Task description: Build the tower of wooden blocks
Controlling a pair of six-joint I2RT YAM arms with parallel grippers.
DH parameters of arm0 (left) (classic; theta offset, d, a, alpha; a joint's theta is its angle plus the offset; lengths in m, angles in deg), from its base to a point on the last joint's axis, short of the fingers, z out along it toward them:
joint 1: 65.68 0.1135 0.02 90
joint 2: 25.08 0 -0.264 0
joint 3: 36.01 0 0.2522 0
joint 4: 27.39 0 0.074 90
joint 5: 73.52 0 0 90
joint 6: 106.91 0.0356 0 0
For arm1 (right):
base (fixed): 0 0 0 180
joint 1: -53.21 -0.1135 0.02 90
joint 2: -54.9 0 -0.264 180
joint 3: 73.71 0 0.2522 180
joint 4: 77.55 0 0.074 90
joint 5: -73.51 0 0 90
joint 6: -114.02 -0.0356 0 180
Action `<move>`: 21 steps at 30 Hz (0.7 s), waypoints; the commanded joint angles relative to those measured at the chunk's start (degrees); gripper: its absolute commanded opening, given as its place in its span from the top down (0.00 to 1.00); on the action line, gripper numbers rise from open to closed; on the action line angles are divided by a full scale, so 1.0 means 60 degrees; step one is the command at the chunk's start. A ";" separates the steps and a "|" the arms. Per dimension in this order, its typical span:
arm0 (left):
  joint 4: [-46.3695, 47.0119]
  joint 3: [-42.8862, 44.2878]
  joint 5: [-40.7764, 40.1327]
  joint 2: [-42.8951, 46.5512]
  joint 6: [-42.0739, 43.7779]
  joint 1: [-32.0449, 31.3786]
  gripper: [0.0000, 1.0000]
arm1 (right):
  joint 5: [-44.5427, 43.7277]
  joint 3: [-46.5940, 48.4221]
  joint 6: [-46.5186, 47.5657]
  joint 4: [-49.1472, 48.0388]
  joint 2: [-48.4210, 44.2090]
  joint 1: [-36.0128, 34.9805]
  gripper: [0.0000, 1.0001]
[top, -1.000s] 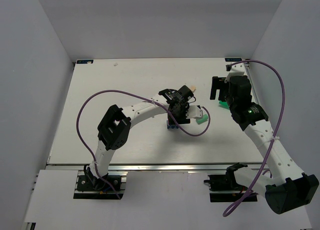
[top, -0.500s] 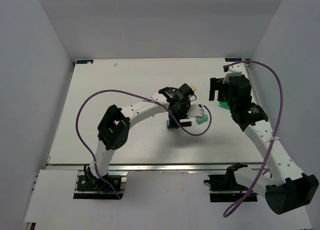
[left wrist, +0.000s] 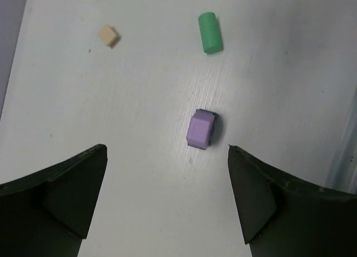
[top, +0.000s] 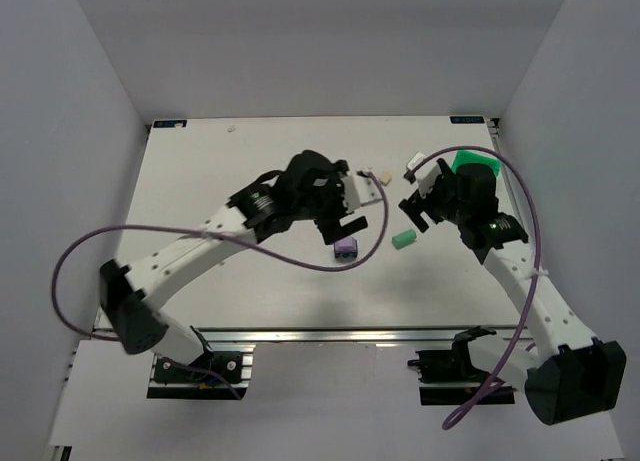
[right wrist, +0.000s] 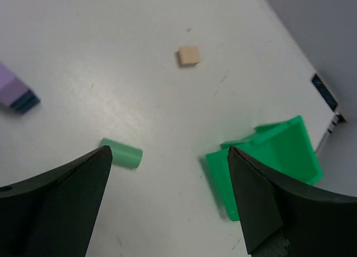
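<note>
Lilac purple wooden block [left wrist: 201,130] stacked on dark blue wooden block [right wrist: 25,104]. Left hand [left wrist: 166,150] and right hand [right wrist: 167,150] open, empty. Mint green wooden cylinder [top: 403,239], stack's 3 o'clock, probably to be grabbed next.

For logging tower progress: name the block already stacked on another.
The lilac purple block, sitting on the dark blue block; the mint green cylinder and the cream block lie alone on the table.
</note>
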State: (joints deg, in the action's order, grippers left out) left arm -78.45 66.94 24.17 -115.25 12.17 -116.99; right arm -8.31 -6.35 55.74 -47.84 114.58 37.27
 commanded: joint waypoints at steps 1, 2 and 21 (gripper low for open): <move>0.3130 -0.2349 -0.1841 0.2627 -0.3397 0.0041 0.02 | 0.2558 0.0070 0.3715 0.2268 0.1223 0.0313 0.11; 0.3416 -0.2833 -0.2243 0.2636 -0.4223 0.0041 0.02 | 0.2663 0.0321 0.3881 0.2598 0.1593 0.0372 0.11; 0.1617 -0.5315 -0.5206 0.4454 -0.9110 0.0041 0.02 | 0.1684 0.0866 0.3620 0.2485 0.5506 0.0475 0.11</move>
State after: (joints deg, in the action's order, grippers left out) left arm -67.41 34.57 -4.42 -87.78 -41.57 -116.75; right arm 3.71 -3.53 78.34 -33.51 145.93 39.76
